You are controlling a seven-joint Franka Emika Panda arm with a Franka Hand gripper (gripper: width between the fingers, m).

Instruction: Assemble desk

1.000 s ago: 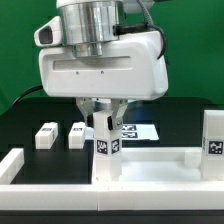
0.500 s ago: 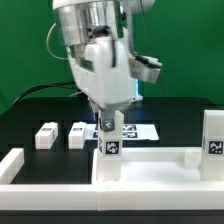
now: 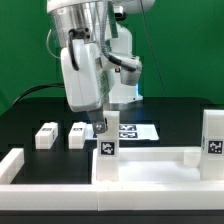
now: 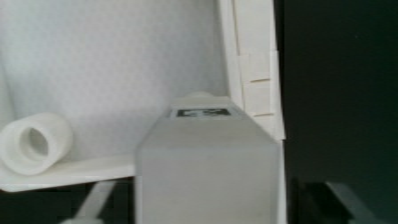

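In the exterior view, the desk's flat tabletop (image 3: 150, 168) lies at the front of the black table (image 3: 30, 112). One leg (image 3: 107, 150) stands upright on it, and a second upright leg (image 3: 213, 140) stands at the exterior view's right. The gripper (image 3: 101, 128) is turned side-on at the top of the first leg; I cannot tell whether its jaws clamp it. Two loose legs (image 3: 45, 135) (image 3: 77, 134) lie on the table behind, near the marker board (image 3: 138, 130).

In the wrist view, a shadowed grey leg (image 4: 210, 170) fills the foreground over the white tabletop (image 4: 125, 70), with a round white ring (image 4: 32, 146) beside it.
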